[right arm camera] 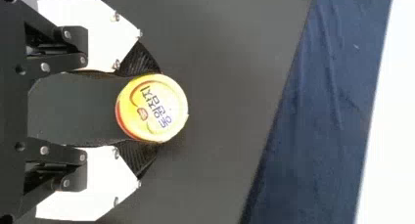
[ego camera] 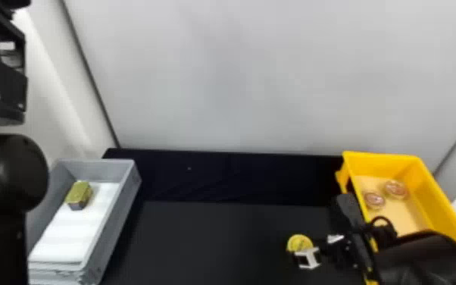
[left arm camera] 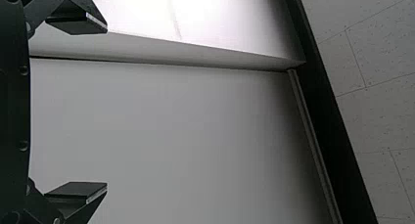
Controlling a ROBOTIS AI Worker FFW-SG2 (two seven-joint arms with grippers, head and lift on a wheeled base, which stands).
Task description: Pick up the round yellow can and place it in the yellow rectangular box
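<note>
two round items (ego camera: pixel 395 189) in yellow box (ego camera: pixel 440 201), olive block (ego camera: pixel 78 194) in gray bin (ego camera: pixel 120 216)

The left arm's smooth, rounded black casing (ego camera: pixel 7 174) lies behind wedge-shaped black fingers (left arm camera: pixel 76 204) edged with a pale strip; nearer them sits a black base plate (left arm camera: pixel 14 106) with round screws. On the right arm, finely ribbed dark fingertips (right arm camera: pixel 139 156) have angular white plates (right arm camera: pixel 100 177) just behind, silver-screwed, then bolted black links (right arm camera: pixel 54 151), and farther back a looped black cable (ego camera: pixel 380 217).
</note>
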